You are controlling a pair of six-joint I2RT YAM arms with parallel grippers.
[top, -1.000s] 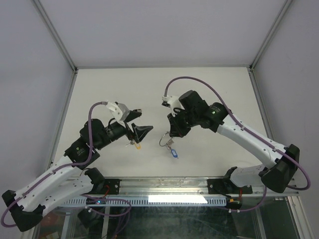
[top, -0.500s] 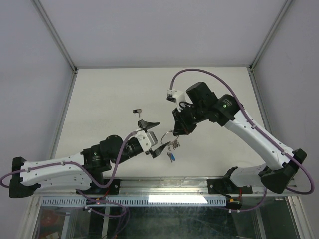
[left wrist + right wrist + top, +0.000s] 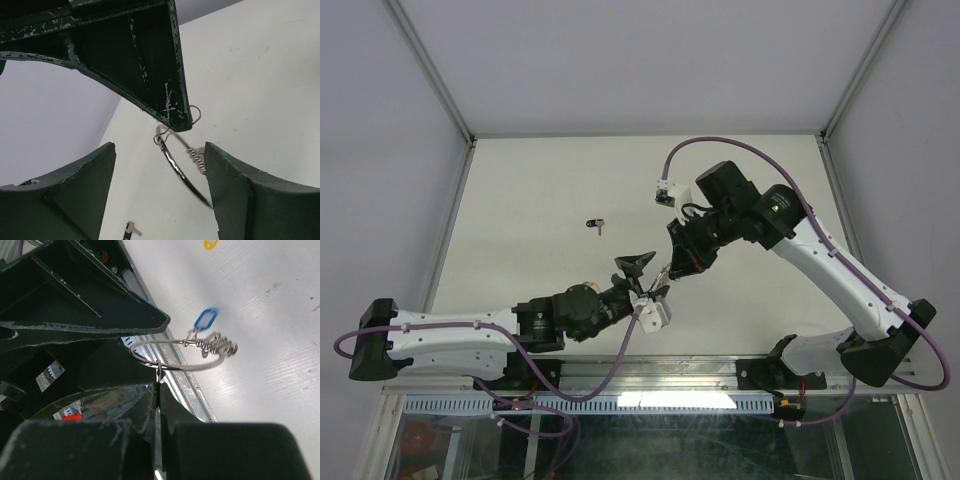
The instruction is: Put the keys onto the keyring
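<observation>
- Keyring (image 3: 192, 368): thin silver wire ring, held up off the table (image 3: 540, 180), front-centre between the 2 arms, roughly level in the R wrist view.
- On the ring: a small coil of silver wire at one side. The blue-tag key (image 3: 206, 319) hangs off it by a small loop just beside that coil.
- Yellow tag (image 3: 210, 244): lying flat on the table, well apart from the ring, cut off by the top edge of the R wrist view. Can't tell if its key is attached.
- Right gripper (image 3: 159, 377): jaws pinched tight on the ring wire, gripping the side opp. the silver coil.
- Left gripper (image 3: 160, 150): jaws spread wide, one finger (image 3: 75, 190) each side of the ring w/ clear gaps, touching nothing. The R gripper's tip sits just above the gap.
- From above, both grippers meet near the table's front-centre, w/ the L arm stretched low across from the left and the R arm bent in from the right.
- Small loose key (image 3: 595, 224): flat on the table, left of the grippers and farther back, well apart from both.
</observation>
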